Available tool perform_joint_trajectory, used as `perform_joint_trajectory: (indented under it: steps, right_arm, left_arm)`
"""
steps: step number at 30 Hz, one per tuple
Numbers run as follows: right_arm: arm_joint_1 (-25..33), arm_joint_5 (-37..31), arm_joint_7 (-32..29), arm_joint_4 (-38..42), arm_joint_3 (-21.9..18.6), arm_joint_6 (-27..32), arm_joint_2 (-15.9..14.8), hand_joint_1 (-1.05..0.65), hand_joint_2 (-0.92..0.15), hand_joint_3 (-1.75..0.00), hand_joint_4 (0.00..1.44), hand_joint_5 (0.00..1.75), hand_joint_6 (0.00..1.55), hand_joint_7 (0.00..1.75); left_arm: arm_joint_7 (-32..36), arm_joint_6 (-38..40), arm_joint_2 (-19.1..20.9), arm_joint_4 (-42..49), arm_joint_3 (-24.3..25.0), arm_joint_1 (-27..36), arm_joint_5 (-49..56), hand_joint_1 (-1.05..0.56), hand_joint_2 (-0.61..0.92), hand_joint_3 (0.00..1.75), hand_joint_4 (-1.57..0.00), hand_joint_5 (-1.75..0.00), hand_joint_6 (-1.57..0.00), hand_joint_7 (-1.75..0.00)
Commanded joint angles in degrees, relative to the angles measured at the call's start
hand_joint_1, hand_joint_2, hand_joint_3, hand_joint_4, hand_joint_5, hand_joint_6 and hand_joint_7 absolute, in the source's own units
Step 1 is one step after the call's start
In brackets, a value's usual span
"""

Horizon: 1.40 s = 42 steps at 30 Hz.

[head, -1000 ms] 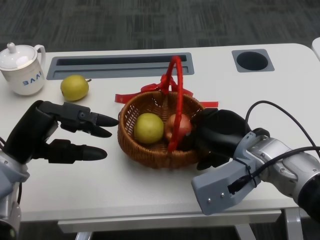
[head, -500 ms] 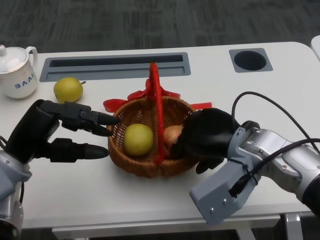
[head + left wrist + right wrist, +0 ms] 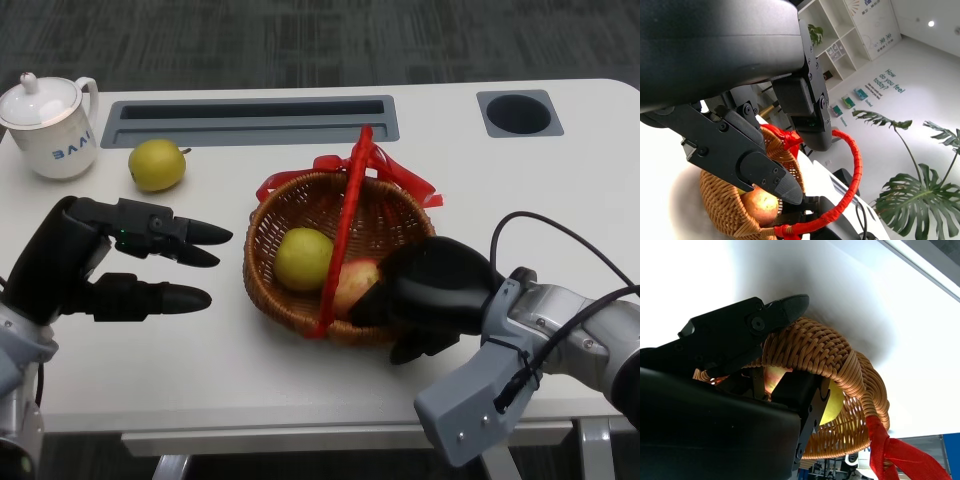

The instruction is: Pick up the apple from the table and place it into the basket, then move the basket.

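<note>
Wicker basket (image 3: 300, 300), light, stiff, with apple (image 3: 352, 283) inside: right hand (image 3: 432, 292) apparently grips near rim, fingers partly hidden; left hand (image 3: 95, 268) open, empty; red handle (image 3: 345, 230) offers alternative hold.

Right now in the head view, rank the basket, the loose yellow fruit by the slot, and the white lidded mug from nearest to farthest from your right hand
From the right hand:
1. Basket, touching, the hand at its near right rim.
2. Loose yellow fruit, far left, beside the table slot.
3. White lidded mug, at the far left corner.
</note>
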Motion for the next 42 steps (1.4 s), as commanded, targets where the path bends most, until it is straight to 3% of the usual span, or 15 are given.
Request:
perform_joint_trajectory:
  steps: [1, 8, 10, 13, 17, 19, 25, 33, 39, 41, 42]
  right_arm:
    - [-0.82, 0.17, -0.48, 3.48, -0.46, -1.18, -0.92, -0.42, -0.92, -0.05, 0.78, 1.74, 1.09, 0.1]
    - [-2.25, -0.83, -4.13, 7.16, -0.12, -1.07, -0.88, -0.41, -0.92, -0.1, 0.78, 1.75, 1.14, 0.1]
    - [-3.18, -0.84, -4.38, 8.33, -0.16, -1.0, -0.84, -0.41, -0.92, -0.15, 0.79, 1.75, 1.03, 0.39]
    - [-4.52, 0.02, -4.1, 10.45, -0.81, -1.14, -0.57, -0.42, -0.92, -0.21, 0.8, 1.75, 0.72, 1.1]
    - [-6.56, 1.17, -4.0, 13.55, -1.72, -1.04, -0.42, -0.44, -0.92, -0.25, 0.83, 1.75, 0.55, 1.55]
    - [-7.75, 1.53, -3.48, 15.05, -2.23, -0.65, -0.47, -0.46, -0.92, -0.28, 0.83, 1.75, 0.51, 1.69]
    - [-11.05, 2.62, -0.87, 18.19, -4.26, 1.33, -1.27, -0.47, -0.92, -0.3, 0.82, 1.75, 0.47, 1.75]
    - [-15.23, 2.62, -2.18, 22.04, -6.09, 4.27, -4.04, -0.45, -0.92, -0.28, 0.83, 1.75, 0.52, 1.75]
    - [-17.8, 3.66, 1.12, 24.16, -7.37, 10.42, -4.26, -0.44, -0.92, -0.28, 0.75, 1.75, 0.49, 1.75]
    - [-18.57, 4.32, 2.83, 24.66, -8.36, 12.85, -4.28, -0.43, -0.92, -0.27, 0.71, 1.75, 0.47, 1.7]
    - [-18.96, 4.7, 3.78, 24.87, -8.91, 14.09, -4.32, -0.43, -0.92, -0.26, 0.71, 1.71, 0.52, 1.55]
  left_arm:
    - [-0.02, 0.46, 0.85, -0.59, 0.43, -0.1, -0.63, -0.39, 0.73, 0.0, -1.26, 0.0, -1.13, 0.0]
    - [-1.0, 0.36, 0.91, -0.03, 0.43, -0.64, -1.23, -0.38, 0.73, 0.0, -1.28, -0.01, -1.13, 0.0]
    - [-1.0, 0.4, 0.92, 0.06, 0.49, -0.64, -1.23, -0.4, 0.73, 0.0, -1.28, -0.01, -1.13, 0.0]
    - [-0.88, 0.17, 0.75, 0.13, 0.59, -0.59, -1.25, -0.41, 0.73, 0.0, -1.29, -0.01, -1.13, 0.0]
    - [-0.78, -0.12, 0.56, 0.17, 0.66, -0.5, -1.31, -0.38, 0.72, 0.0, -1.29, -0.01, -1.14, 0.0]
    - [-0.57, -0.2, 0.65, 0.09, 0.61, -0.39, -1.03, -0.38, 0.72, 0.0, -1.28, -0.01, -1.14, 0.0]
    - [-1.07, -0.13, 0.84, 0.12, 0.57, -0.32, -1.24, -0.38, 0.72, 0.0, -1.28, 0.0, -1.14, 0.0]
    - [-1.02, -0.59, 0.82, 0.21, 0.51, 0.03, -1.05, -0.37, 0.72, 0.0, -1.29, -0.01, -1.15, 0.0]
    - [-0.98, -1.29, 1.06, -0.42, 0.38, 0.92, -0.89, -0.37, 0.71, 0.0, -1.3, -0.01, -1.15, 0.0]
    - [-1.05, -1.85, 1.15, -0.91, 0.34, 1.58, -0.98, -0.38, 0.71, 0.0, -1.3, -0.01, -1.15, 0.0]
    - [-1.01, -2.03, 1.21, -1.26, 0.3, 2.01, -0.97, -0.38, 0.72, 0.0, -1.3, -0.01, -1.16, -0.01]
